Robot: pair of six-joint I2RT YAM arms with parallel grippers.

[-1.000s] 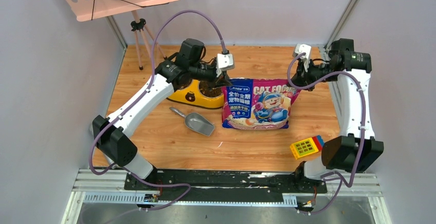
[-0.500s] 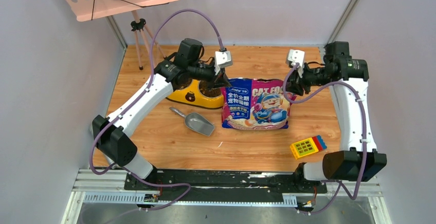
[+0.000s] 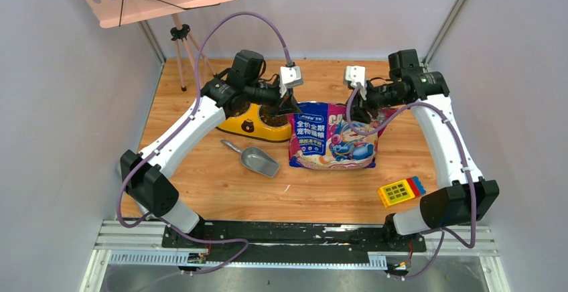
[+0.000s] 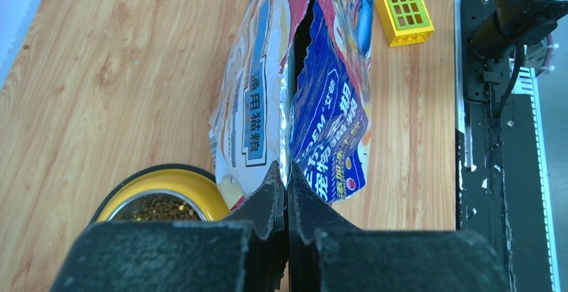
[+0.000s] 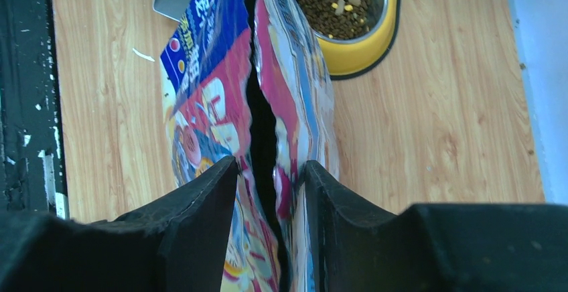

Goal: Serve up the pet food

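Left wrist showed left gripper (image 4: 287,175) pinched shut on cat food bag (image 4: 335,104) corner, right gripper (image 5: 271,166) jaws apart astride its mouth, apparently ungripped; bag-closing step, next needed a pinch on both lips together.

1. The left arm (image 3: 177,143) has smooth white link shells between bulky black joint housings.
2. The right arm (image 3: 447,141) is built the same way, white with black joints.
3. A purple cable (image 3: 249,15) runs along each arm, fastened to the white links at intervals.
4. A small white camera box (image 3: 292,76) sits on each wrist.
5. The left gripper (image 4: 287,185) has matt black, rough-grained fingers tapering to narrow tips.
6. The right gripper (image 5: 271,165) has matching black wedge-shaped fingers.
7. Both arms are bolted to a black base plate (image 3: 295,233).
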